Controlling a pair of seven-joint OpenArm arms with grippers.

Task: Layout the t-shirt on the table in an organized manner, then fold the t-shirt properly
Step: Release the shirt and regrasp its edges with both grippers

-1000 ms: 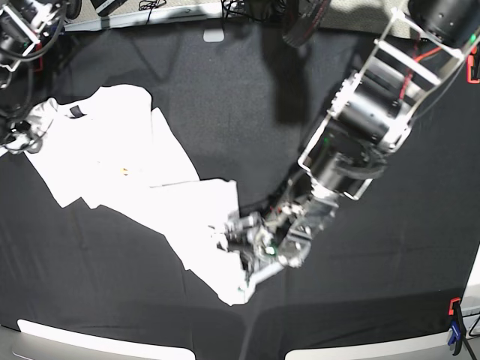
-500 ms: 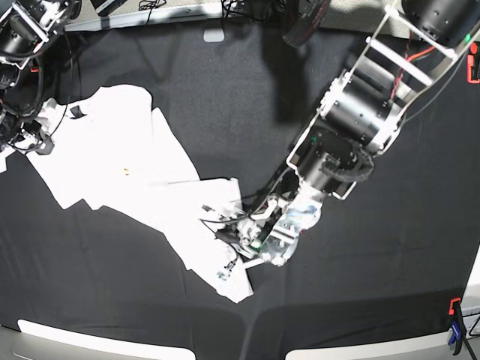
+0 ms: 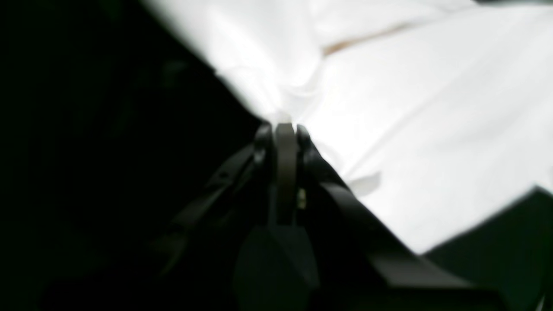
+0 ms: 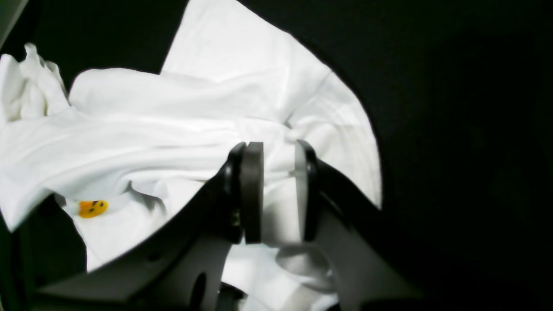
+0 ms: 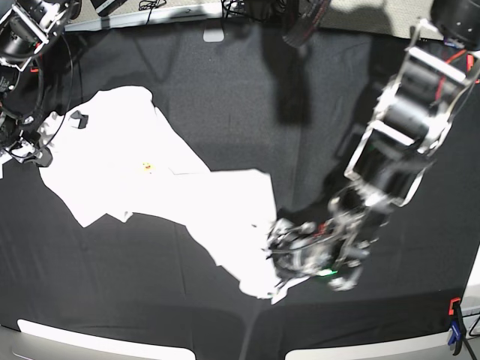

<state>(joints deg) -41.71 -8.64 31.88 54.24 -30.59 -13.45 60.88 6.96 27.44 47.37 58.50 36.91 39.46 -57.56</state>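
Base view: t-shirt (image 5: 187,199) lay stretched diagonally across black table (image 5: 225,97).
Left gripper (image 3: 285,127): pinched shut on shirt's near corner.
Right gripper (image 4: 276,172): part open, above cloth at left edge.
Surface: blue clamp (image 5: 454,337), near-right corner.

white t-shirt (image 5: 187,195) with small orange mark, black table (image 5: 225,97) cloth

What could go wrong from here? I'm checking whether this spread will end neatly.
The left gripper pinches only the edge of the t-shirt, so the cloth may slip out under pull. The right gripper is over bunched folds, which could stay creased. The shirt lies in a skewed strip across the table; uneven pulling might twist it further.
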